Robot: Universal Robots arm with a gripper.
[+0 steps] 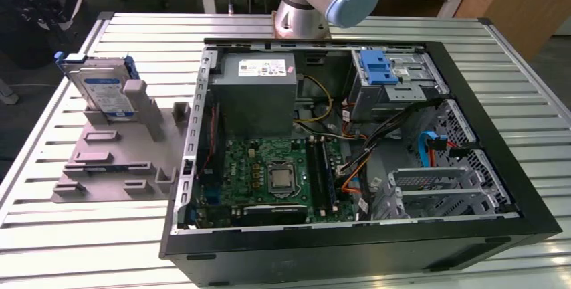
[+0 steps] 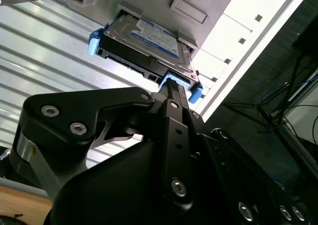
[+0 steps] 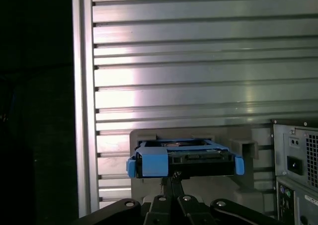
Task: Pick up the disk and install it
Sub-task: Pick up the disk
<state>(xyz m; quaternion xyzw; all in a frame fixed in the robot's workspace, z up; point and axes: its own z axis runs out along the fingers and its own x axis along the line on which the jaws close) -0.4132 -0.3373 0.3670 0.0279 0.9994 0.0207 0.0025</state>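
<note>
Gripper (image 3: 171, 178) of black metal, jaws drawn close together with nothing between, pointed in both wrist views at the flat rectangular silver-grey disk (image 3: 184, 158) with white-and-blue label and blue plastic frame, yet clear of it. Disk standing on edge, slightly tilted, propped in a pale grey plastic fixture (image 1: 107, 162). Fixture flat on the ribbed aluminium table (image 1: 71, 235), at nine o'clock from the open black computer case (image 1: 357, 252) in the exterior view, just beside its wall. Disk not yet picked up.
</note>
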